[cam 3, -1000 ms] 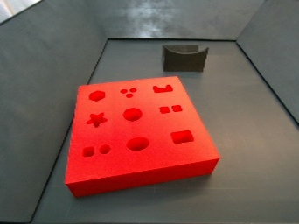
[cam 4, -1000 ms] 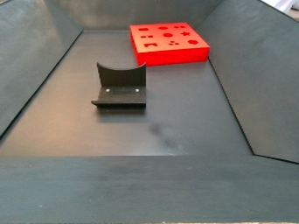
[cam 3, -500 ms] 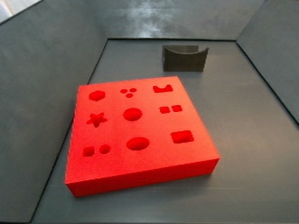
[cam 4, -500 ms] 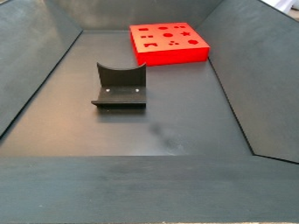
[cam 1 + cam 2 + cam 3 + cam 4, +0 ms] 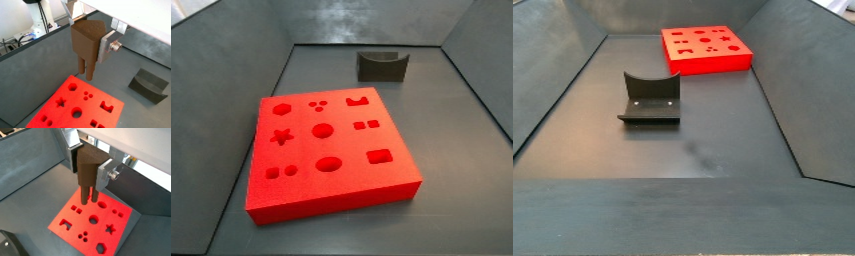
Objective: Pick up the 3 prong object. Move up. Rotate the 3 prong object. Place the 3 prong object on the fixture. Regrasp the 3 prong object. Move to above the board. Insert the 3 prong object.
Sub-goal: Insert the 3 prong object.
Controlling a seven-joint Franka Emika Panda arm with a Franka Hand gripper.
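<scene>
The gripper (image 5: 89, 50) is seen only in the wrist views, where its two silver finger plates are clamped on the 3 prong object (image 5: 87, 42), a dark-brown block with thin prongs pointing down; it is also seen held in the gripper (image 5: 90, 175) as the same brown piece (image 5: 90, 170). The piece is held in the air above the board (image 5: 83, 107), near one of its edges, and is not touching it. In both side views neither the gripper nor the held piece is in frame; only the floor items are shown there. One board (image 5: 329, 155) is counted, a red slab with recessed cutouts: a star, a hexagon, an oval, a crown shape, circles and squares. One fixture (image 5: 382, 65) is counted, a dark notched block standing well apart from the board; its L-shaped form on a base plate is made clear only in a side view (image 5: 649, 98), and part of it is caught in a wrist view (image 5: 149, 85).
</scene>
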